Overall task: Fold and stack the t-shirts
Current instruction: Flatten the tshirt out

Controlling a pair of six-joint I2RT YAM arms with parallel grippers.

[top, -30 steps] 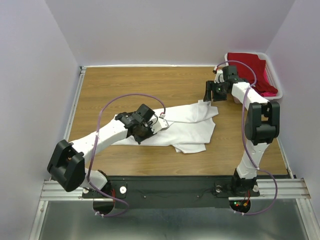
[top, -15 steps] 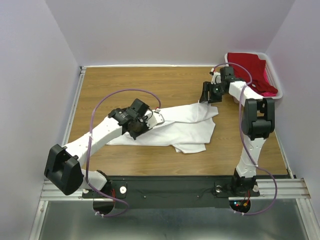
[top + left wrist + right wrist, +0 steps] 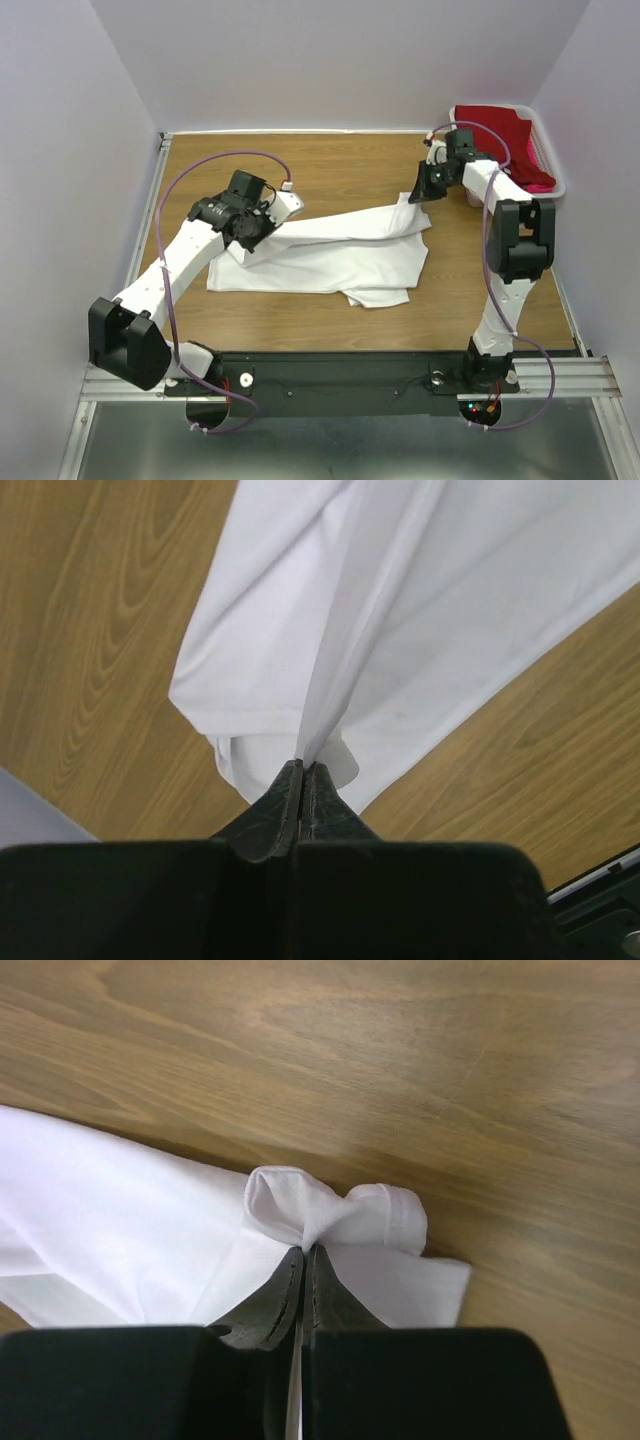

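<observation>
The white t-shirt (image 3: 340, 262) lies on the wooden table (image 3: 300, 165), a little left of centre, with its long axis running left to right across the robot's front. Most of the cloth rests flat. Along its far edge a raised ridge of fabric runs nearly straight from one pincer to the other.

At the left end of that ridge, the left gripper (image 3: 264, 226) is clenched on a thin gathered fold. In the left wrist view the two jaws meet around the fold (image 3: 303, 780) and the shirt (image 3: 400, 630) fans away from them. At the right end, the right gripper (image 3: 420, 197) is pinched tight on a small hemmed corner, which puckers just ahead of its closed tips (image 3: 303, 1258), and the rest of the cloth (image 3: 120, 1230) trails off to one side. We cannot tell whether that corner belongs to a sleeve or to the hem.

Each arm thus holds the end nearer to it, and the shirt's length lies between them. We judge that the coming move turns on this line. Carrying both grips together across it, toward or away from the bases, should lay the shirt out flat or fold it lengthwise, whereas unequal travel would skew it.

The red t-shirt (image 3: 500, 135) and a pink one (image 3: 537, 184) wait in the white basket (image 3: 556, 190) just beyond the right gripper.
</observation>
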